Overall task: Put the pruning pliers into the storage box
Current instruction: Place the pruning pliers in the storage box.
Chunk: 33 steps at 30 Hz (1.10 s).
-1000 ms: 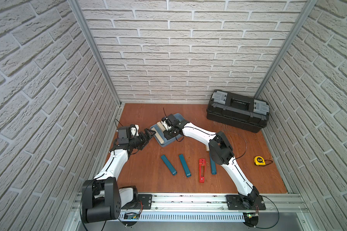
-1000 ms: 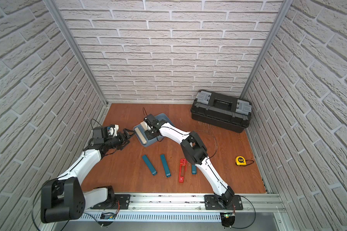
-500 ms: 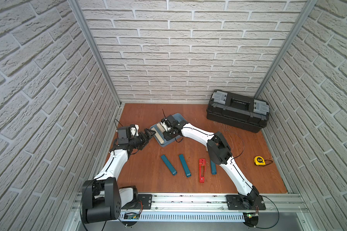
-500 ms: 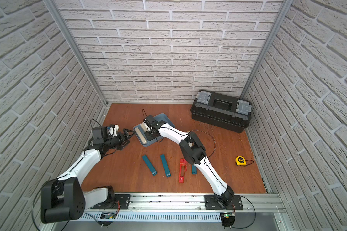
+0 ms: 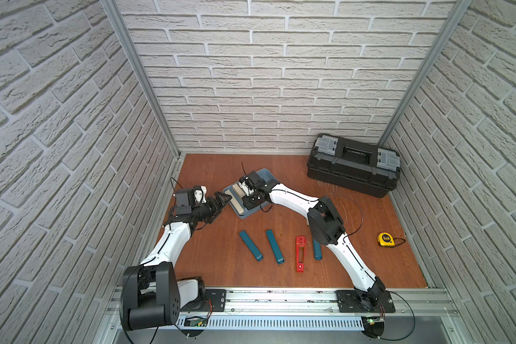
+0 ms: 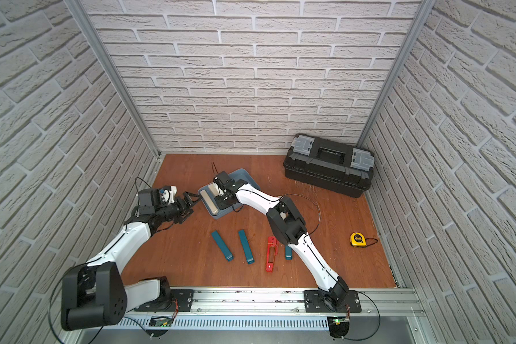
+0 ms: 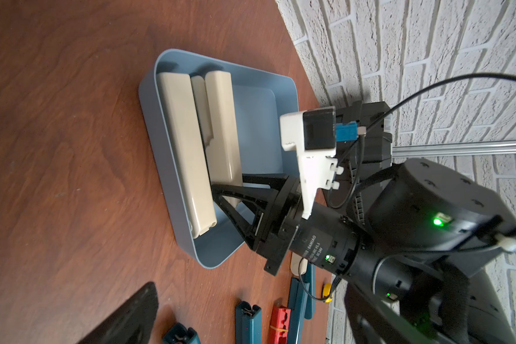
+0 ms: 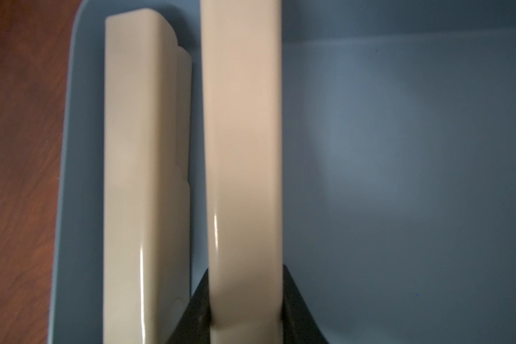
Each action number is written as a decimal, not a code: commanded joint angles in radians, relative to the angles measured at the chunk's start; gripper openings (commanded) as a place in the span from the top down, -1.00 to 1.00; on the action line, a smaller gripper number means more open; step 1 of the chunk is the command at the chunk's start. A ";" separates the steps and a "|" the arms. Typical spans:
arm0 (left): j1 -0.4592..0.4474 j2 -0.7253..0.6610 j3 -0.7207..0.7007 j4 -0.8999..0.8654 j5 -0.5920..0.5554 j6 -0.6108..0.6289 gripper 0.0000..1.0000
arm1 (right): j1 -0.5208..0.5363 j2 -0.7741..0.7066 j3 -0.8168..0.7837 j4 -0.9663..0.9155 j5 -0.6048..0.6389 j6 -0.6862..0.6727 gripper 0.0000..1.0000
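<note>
Over the last second my right arm has barely shifted, only the elbow drawing in. My right gripper [image 8: 246, 309] stays clamped on a beige bar [image 8: 242, 149], low inside the blue tray [image 8: 399, 149] just beside a second beige bar [image 8: 140, 149]. I can't quite tell whether it touches the tray floor yet, but it looks nearly placed. My left gripper [image 5: 222, 201] waits spread wide beside the tray. On the wooden table [image 5: 221, 277] lie three teal bars [image 5: 251, 245] and a red bar [image 5: 300, 253]. A black toolbox [image 5: 352, 172] and a tape measure [image 5: 385, 239] sit nearer the brick walls.
</note>
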 commanded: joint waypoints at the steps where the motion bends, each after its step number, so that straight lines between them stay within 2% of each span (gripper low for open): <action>1: 0.007 0.004 -0.011 0.035 0.013 0.006 -0.96 | 0.008 -0.034 0.003 0.025 -0.013 -0.011 0.41; 12: 0.005 -0.003 -0.010 0.027 0.007 0.008 -0.96 | 0.007 -0.067 -0.003 0.025 -0.039 -0.020 0.32; 15: 0.005 -0.004 -0.009 0.025 0.007 0.008 -0.96 | 0.008 -0.072 -0.005 0.025 -0.045 -0.021 0.25; 19: 0.005 -0.005 -0.008 0.023 0.005 0.010 -0.96 | 0.008 -0.091 -0.018 0.026 -0.050 -0.025 0.06; 23: 0.005 -0.005 -0.008 0.025 0.005 0.008 -0.96 | 0.008 -0.119 -0.045 0.035 -0.047 -0.033 0.01; 33: -0.001 0.007 -0.008 0.026 0.003 0.010 -0.96 | -0.007 -0.202 -0.107 0.062 0.033 -0.062 -0.09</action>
